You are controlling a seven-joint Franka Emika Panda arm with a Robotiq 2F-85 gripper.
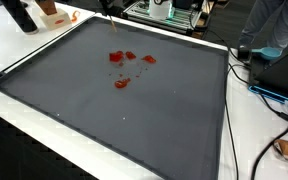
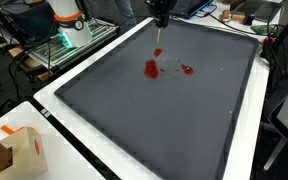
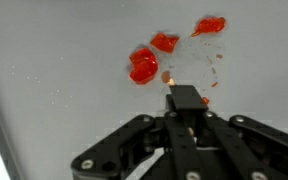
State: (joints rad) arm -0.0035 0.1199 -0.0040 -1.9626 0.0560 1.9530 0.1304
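The thin tool [image 3: 184, 100] sits between the jaws, which are closed on its light shank; in the wrist view it projects forward from their centre line and ends in a small orange tip. In both exterior views the tool [image 2: 159, 38] hangs almost vertically, slightly tilted [image 1: 109, 22], with its lower end over the far part of the work surface. Whether the tip touches the surface cannot be told. Just beyond the tip lie the red blobs [image 3: 144, 65]: the largest is immediately ahead and to the left of the tip in the wrist view, and two smaller ones lie further ahead. A faint clear smear [image 3: 199, 65] lies on the surface beside the tip. In an exterior view the red blobs [image 1: 119, 58] form a loose cluster, with one lying apart nearer the camera. All rest on a grey mat [image 1: 164, 110], which covers most of the white desk [image 1: 24, 40]. A cardboard box [image 2: 19, 150] stands on the desk, well away from the jaws.
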